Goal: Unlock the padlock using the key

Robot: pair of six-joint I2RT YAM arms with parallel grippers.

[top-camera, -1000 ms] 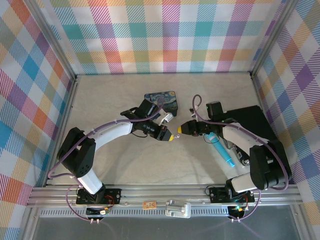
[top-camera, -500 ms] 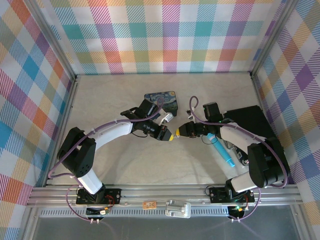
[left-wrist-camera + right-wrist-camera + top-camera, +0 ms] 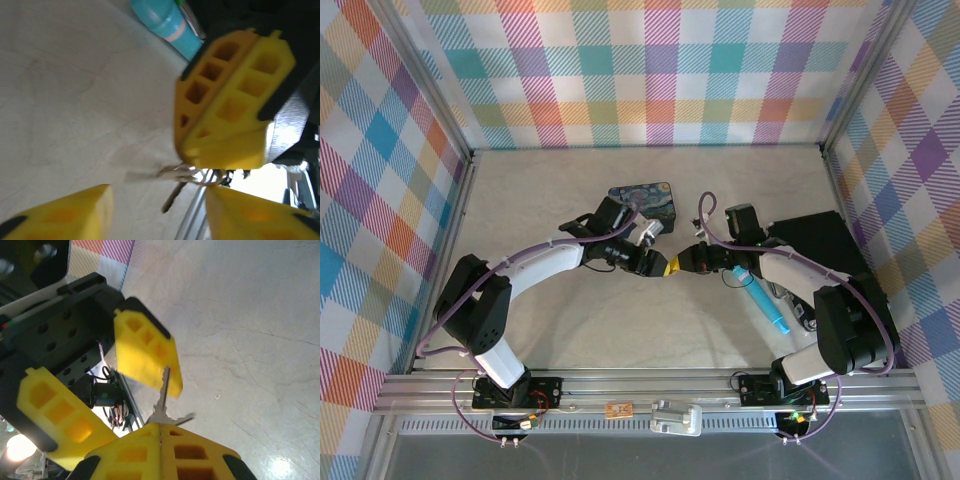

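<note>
At mid-table, seen from above, the left gripper (image 3: 660,266) meets the right gripper (image 3: 678,265) tip to tip, with a blue painted tin (image 3: 642,194) just behind the left arm. The left fingers (image 3: 145,350) stand apart and hold nothing. Between them hangs the key (image 3: 163,390), raised off the table. It is pinched by its head in the closed fingers of the right gripper, with its blade pointing towards the left gripper. A small wire ring (image 3: 200,176) and what appears to be a second key dangle loose below the grip. The key is judged very light, thin, stiff and smooth, so it may pivot or slip between the flat pads. The hold is best kept on the flat head, leaving the blade free, and turning force should be gentle. To the right, a thick light-blue tube or bottle lies beside a dark panel (image 3: 820,235). The table (image 3: 540,200) is pale, matte and faintly veined. Plaid walls (image 3: 650,70) enclose it on three sides.
</note>
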